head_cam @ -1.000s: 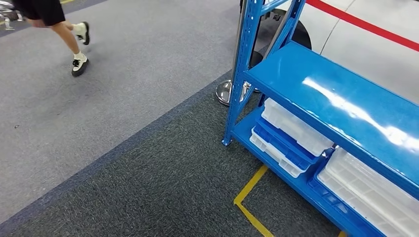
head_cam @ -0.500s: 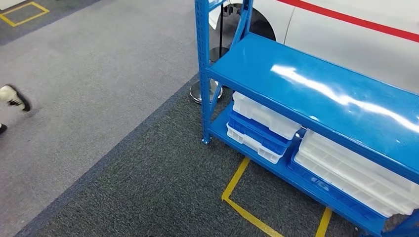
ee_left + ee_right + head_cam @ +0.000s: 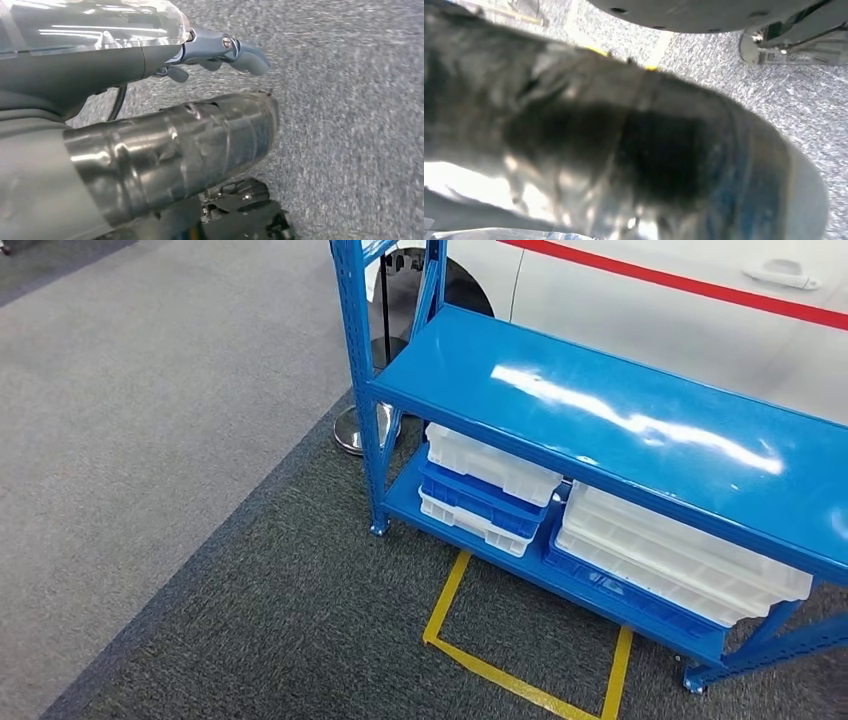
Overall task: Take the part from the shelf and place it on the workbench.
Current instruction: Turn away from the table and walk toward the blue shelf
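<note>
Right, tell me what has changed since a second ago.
The head camera swung right: the blue shelf slid left in the picture, showing more of it, the white car and the yellow floor tape. The walking person has left the picture. The trays lie unmoved.

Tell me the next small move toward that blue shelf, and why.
Probably keep turning right and square up to the blue shelf. The shelf sits off to the right of the head view, its top board looks bare, and white trays lie on the lower level, so the part can't be made out from here.
</note>
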